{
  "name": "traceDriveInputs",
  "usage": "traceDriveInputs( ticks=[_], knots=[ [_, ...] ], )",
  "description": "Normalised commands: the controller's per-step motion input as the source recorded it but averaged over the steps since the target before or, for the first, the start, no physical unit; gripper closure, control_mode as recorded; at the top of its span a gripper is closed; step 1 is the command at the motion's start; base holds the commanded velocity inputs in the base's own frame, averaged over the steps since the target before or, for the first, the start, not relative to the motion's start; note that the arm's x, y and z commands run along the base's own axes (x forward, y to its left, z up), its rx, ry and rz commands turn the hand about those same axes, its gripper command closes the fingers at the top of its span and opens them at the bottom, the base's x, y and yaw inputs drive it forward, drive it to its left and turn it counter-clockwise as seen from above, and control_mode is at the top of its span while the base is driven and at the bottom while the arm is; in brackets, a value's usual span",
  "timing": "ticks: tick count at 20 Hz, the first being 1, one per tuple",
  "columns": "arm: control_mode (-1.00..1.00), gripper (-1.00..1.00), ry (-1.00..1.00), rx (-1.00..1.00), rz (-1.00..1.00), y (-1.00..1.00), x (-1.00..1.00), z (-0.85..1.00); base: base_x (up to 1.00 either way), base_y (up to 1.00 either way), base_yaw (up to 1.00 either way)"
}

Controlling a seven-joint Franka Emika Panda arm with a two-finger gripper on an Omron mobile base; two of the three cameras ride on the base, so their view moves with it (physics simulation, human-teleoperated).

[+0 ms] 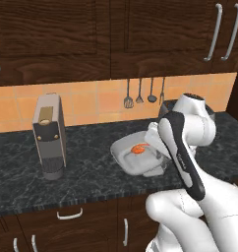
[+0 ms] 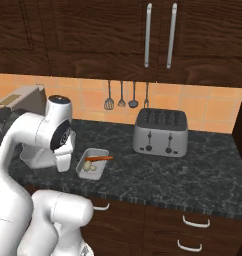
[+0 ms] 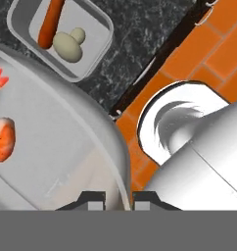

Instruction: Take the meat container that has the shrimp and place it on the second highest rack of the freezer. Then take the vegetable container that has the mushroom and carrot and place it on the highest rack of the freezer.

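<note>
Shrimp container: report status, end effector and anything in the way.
End effector shut on shrimp container rim. Shrimp inside, container tilted at the counter. Vegetable container with carrot and mushroom close alongside.

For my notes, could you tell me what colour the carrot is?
Orange-red; the carrot shows best in the hand view.

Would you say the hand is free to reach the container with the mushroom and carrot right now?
Probably not yet: the hand is shut on the rim of the shrimp container. The vegetable container sits close beside it on the counter, uncovered, so reaching it looks easy once the hand is freed.
</note>
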Motion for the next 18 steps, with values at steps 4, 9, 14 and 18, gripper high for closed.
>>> traceDriveInputs(
  ticks=[4, 9, 14, 18],
  knots=[
    [-1.0, 1.0, -0.04, 0.06, -0.24, -0.56, -0.31, 0.22, 0.0, 0.0, 0.0],
    [-1.0, 1.0, -0.02, 0.15, -0.04, -0.69, -0.35, 0.1, 0.0, 0.0, 0.0],
    [-1.0, 1.0, 0.0, 0.06, 0.0, -0.47, -0.5, 0.58, 0.0, 0.0, 0.0],
    [-1.0, 1.0, -0.03, 0.02, -0.01, -0.24, -0.78, 0.43, 0.0, 0.0, 0.0]
  ],
)
